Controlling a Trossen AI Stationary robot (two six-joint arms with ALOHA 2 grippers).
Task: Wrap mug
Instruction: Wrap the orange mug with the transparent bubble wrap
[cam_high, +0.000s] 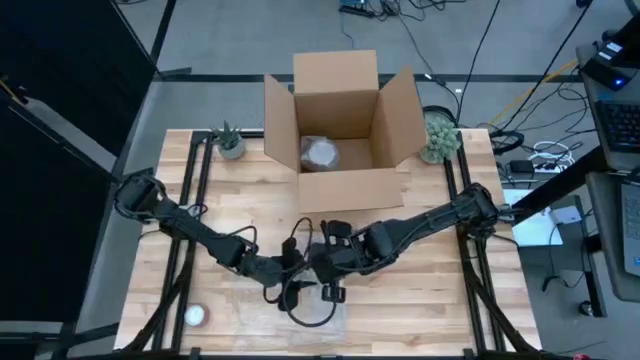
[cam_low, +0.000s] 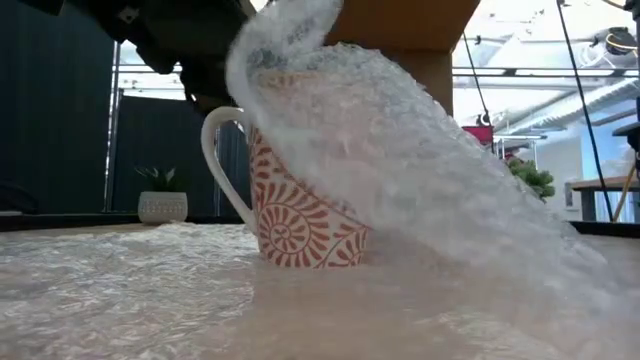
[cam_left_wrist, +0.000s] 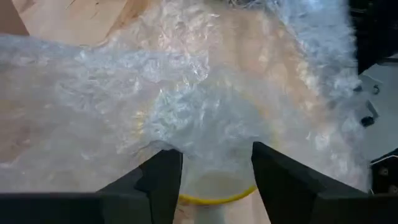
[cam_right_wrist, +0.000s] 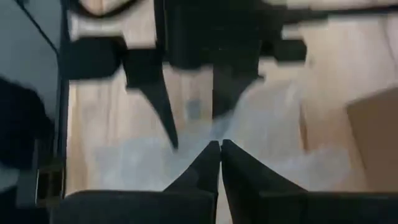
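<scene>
A white mug (cam_low: 300, 215) with a red-orange pattern stands upright on a sheet of bubble wrap (cam_low: 400, 150) near the table's front. Part of the sheet is raised and draped over the mug's top. In the high view both grippers hide the mug. My left gripper (cam_left_wrist: 216, 180) is open, its fingers on either side of the wrap-covered mug rim (cam_left_wrist: 214, 198). My right gripper (cam_right_wrist: 219, 148) is shut on the wrap, directly facing the left gripper (cam_high: 290, 268). My left gripper is open around the covered mug; I cannot tell whether its fingers touch the wrap or the mug. My right gripper pinches the bubble wrap's raised part (cam_right_wrist: 242, 134) between its two fingertips. The wrap slopes from that hold over the mug's top down to the table (cam_low: 560, 270).
An open cardboard box (cam_high: 340, 125) stands at the far middle with a wrapped object (cam_high: 322, 153) inside. Small potted plants (cam_high: 230, 142) (cam_high: 437, 137) flank it. A small white round thing (cam_high: 195, 316) lies near the front left corner.
</scene>
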